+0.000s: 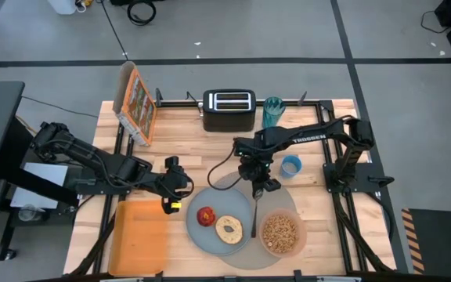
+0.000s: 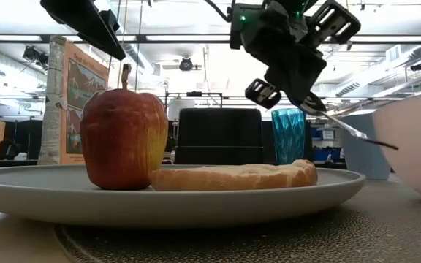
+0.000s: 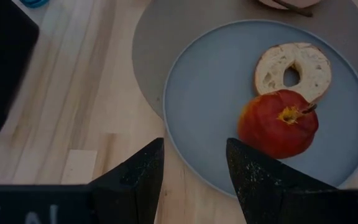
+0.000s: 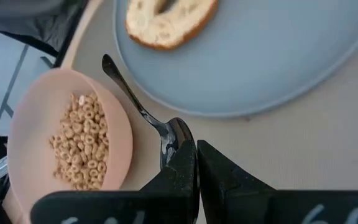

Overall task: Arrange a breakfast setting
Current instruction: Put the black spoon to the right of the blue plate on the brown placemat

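Observation:
A round grey mat (image 1: 288,252) bears a grey-blue plate (image 1: 202,236) with a red apple (image 1: 205,216) and a bagel (image 1: 229,229), and a pink bowl (image 1: 280,233) of cereal. A small blue cup (image 1: 290,165) stands on the table by the mat's far right. My right gripper (image 1: 258,188) is over the mat's far part, shut on a metal spoon (image 1: 254,213) that points between plate and bowl. My left gripper (image 1: 174,193) is open and empty just left of the plate; the apple (image 3: 278,122) lies ahead of its fingers (image 3: 135,171). My right gripper pinches the spoon's broad bowl end (image 4: 169,135) between its two shut fingers, coming from above and slanting. The handle (image 4: 126,87) runs out ahead of the fingers, between the plate and the pink bowl. In the low view the spoon (image 2: 349,130) slants down from the fingers, its free end lowest.
A black toaster (image 1: 229,110), a teal glass (image 1: 272,112) and a cereal box (image 1: 135,102) stand along the far edge. A flat orange tray (image 1: 139,235) lies at the near left. Bare wood shows between the toaster and the mat.

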`<state>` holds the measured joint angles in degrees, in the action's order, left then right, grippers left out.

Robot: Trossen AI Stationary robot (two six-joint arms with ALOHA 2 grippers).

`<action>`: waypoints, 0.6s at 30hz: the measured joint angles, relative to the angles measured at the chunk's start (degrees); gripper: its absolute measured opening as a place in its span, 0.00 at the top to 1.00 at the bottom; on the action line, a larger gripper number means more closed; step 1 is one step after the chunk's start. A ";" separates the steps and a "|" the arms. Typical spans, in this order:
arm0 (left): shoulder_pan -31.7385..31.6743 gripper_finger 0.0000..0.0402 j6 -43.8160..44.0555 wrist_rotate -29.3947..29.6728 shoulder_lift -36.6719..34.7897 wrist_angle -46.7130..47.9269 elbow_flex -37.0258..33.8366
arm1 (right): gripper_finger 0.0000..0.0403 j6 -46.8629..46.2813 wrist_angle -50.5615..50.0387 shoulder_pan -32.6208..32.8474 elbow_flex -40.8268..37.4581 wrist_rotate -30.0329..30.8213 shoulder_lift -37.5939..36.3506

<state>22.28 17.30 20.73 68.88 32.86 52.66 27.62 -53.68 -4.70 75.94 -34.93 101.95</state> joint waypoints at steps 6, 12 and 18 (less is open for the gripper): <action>0.00 0.55 0.02 0.00 0.00 0.00 -0.02 | 0.96 -0.39 6.87 1.66 -3.81 -3.30 0.04; 0.00 0.55 -0.02 0.00 0.00 -0.04 -0.02 | 0.96 -1.05 11.11 2.37 -8.33 -2.81 0.07; 0.00 0.55 0.02 0.00 0.00 -0.06 -0.02 | 0.96 -2.85 14.81 2.43 -11.30 -2.26 0.11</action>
<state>22.28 17.32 20.73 68.88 32.80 52.64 24.77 -38.87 -2.26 64.64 -37.19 102.06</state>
